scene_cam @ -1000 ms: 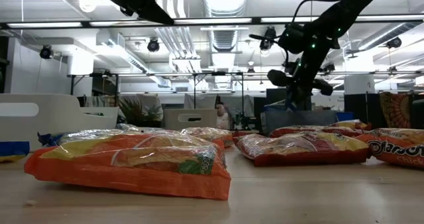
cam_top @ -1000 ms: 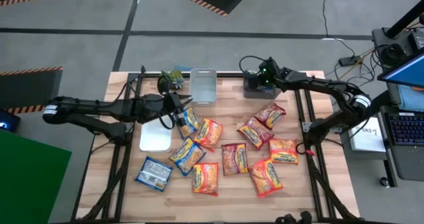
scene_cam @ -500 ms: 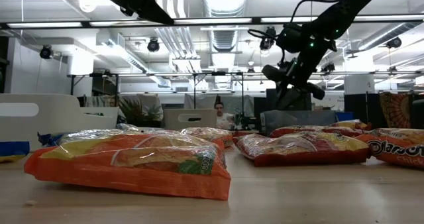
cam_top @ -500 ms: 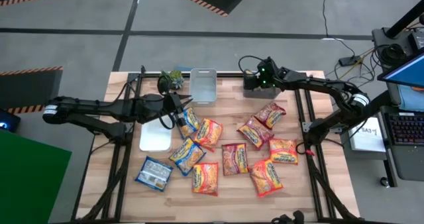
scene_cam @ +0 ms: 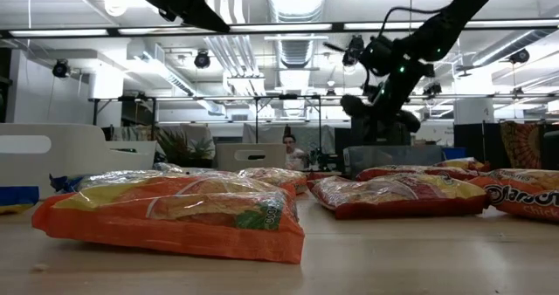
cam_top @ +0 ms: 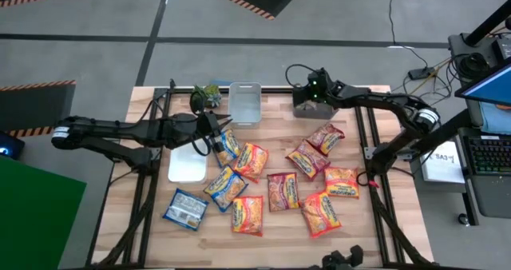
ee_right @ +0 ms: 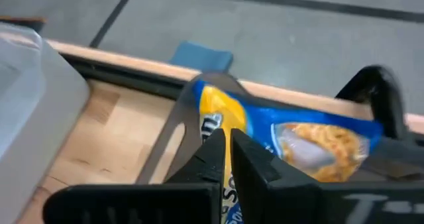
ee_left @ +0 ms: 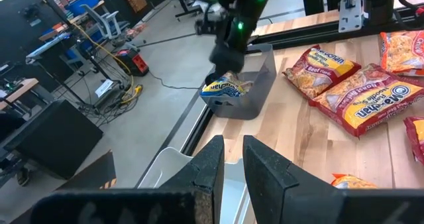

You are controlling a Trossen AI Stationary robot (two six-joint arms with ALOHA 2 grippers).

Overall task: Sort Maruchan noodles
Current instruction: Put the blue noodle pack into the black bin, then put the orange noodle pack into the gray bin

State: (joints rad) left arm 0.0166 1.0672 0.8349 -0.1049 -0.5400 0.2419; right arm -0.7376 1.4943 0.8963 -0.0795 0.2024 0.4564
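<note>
Right gripper (cam_top: 307,102), closed, is drifting leftward over the grey bin (ee_left: 255,91), where a blue packet already lies. Left gripper (cam_top: 215,138), nearly closed and empty, is waiting above the worktop (cam_top: 271,138).

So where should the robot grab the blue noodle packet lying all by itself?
Probably from straight above, pinching across its shorter width: the blue packet lies flat on the wooden table, clear of the other packets, so fingers fit down both long sides.

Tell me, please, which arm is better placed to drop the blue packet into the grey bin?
Right: its tool is over the grey bin, where the blue packet lies; the left tool hovers across the table.
</note>
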